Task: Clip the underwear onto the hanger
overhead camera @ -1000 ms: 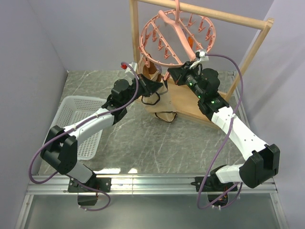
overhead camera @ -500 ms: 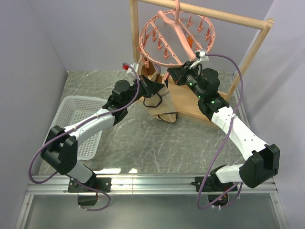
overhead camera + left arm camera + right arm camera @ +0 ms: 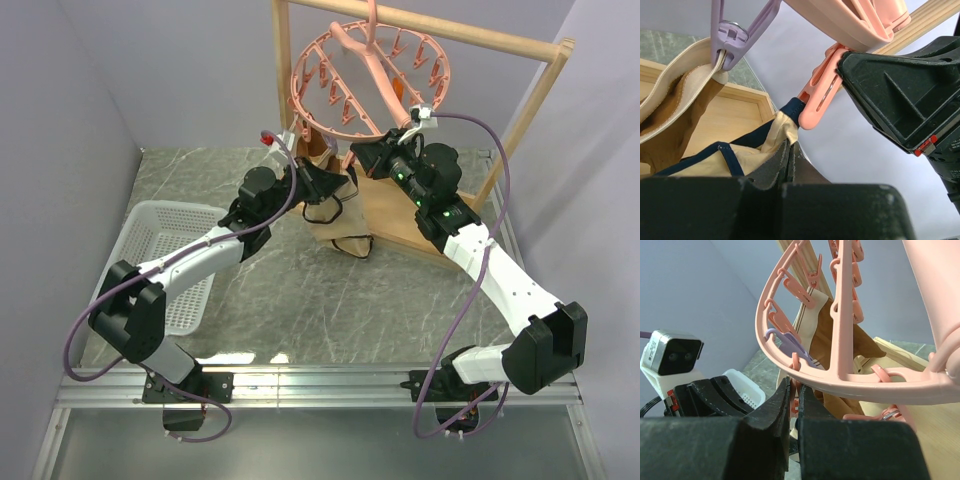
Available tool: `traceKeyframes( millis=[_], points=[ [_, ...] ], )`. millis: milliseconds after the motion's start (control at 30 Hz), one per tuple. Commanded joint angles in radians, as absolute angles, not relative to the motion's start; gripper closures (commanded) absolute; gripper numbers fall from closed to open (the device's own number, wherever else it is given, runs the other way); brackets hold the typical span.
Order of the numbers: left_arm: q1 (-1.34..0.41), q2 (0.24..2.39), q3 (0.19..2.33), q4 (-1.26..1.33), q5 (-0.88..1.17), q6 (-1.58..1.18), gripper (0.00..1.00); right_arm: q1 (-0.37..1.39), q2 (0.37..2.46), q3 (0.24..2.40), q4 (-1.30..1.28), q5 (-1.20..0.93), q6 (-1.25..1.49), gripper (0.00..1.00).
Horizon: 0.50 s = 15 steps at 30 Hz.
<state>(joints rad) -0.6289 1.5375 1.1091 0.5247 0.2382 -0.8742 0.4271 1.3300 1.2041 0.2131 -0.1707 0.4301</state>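
The pink ring hanger (image 3: 370, 75) hangs from the wooden rack. The tan underwear (image 3: 338, 228) with dark trim hangs below its near rim. My left gripper (image 3: 324, 184) is shut on the underwear's top edge; in the left wrist view (image 3: 788, 145) the cloth (image 3: 747, 160) sits between the jaws. The tip of a pink peg (image 3: 817, 92) is on the waistband corner. My right gripper (image 3: 362, 156) is shut on a pink peg under the ring, seen in the right wrist view (image 3: 795, 388). The ring (image 3: 850, 375) passes just above it.
A darker brown garment (image 3: 670, 125) hangs from a purple peg (image 3: 727, 37) on the same ring. The wooden rack frame (image 3: 540, 90) and its base board (image 3: 400, 215) stand behind. A white basket (image 3: 165, 250) sits at the left.
My left gripper has stayed at about the same height with the underwear. The right gripper has stayed at the peg.
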Motion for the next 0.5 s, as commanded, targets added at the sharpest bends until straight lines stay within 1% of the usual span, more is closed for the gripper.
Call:
traceKeyframes(
  millis=[0, 467],
  points=[
    [-0.64, 1.543, 1.16, 0.594, 0.236, -0.85, 1.0, 0.417, 1.313, 1.209, 0.236, -0.178, 0.442, 1.0],
    [-0.65, 1.545, 1.184, 0.611, 0.219, -0.822, 1.0, 0.416, 1.296, 1.189, 0.222, -0.161, 0.425, 1.0]
  ],
)
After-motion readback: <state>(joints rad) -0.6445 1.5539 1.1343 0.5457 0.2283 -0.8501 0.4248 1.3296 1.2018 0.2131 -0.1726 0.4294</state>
